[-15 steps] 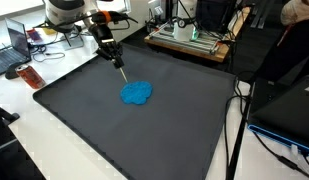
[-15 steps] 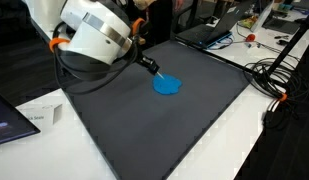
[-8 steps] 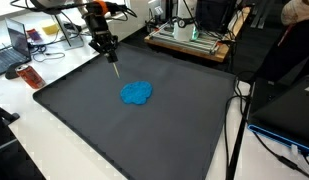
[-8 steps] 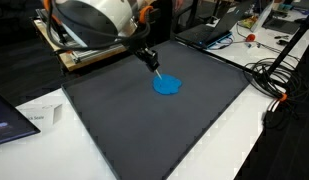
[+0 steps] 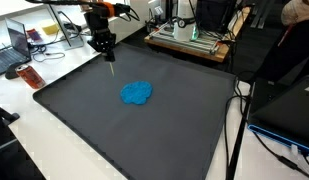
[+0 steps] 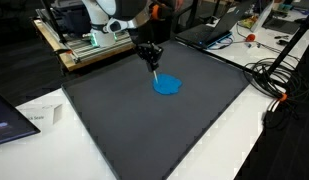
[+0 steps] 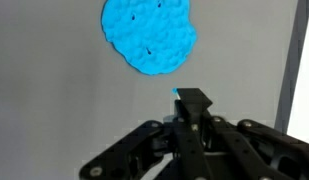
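The dark mat (image 5: 104, 130) covers our worktop (image 5: 39, 140); the blue patch (image 5: 136, 93) lies near its middle. Our tool (image 5: 107, 49) hangs beside it, clamped on a slim stick (image 6: 154, 67). We judge this a pause between strokes; next needs careful lowering.

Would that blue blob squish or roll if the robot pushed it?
The blue blob lies low and lumpy with a wavy edge, so it's probably soft and would squish, not roll. It looks thin, so likely light.

blue patch (image 5: 136, 93) lies on mat (image 5: 94, 130), seemingly apart from gripper (image 5: 109, 50).
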You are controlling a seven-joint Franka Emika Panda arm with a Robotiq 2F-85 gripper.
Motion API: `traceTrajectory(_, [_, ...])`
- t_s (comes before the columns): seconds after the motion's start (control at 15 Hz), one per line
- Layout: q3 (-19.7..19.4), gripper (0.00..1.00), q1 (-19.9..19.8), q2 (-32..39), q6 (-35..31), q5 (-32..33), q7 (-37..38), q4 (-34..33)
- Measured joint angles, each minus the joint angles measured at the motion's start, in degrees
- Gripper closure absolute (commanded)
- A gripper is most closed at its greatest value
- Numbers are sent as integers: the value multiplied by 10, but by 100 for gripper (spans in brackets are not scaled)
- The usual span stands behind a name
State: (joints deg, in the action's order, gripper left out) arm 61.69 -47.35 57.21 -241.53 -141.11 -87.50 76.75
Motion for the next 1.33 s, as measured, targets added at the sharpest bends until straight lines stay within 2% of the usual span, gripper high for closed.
traceTrajectory(0.47, [-92,97,103,-40,7,39,-81,-27])
traceTrajectory(1.0, [-182,97,192,-87,18,43,-207,-29])
traceTrajectory(1.33, [-221,97,243,-106,18,42,-297,-22])
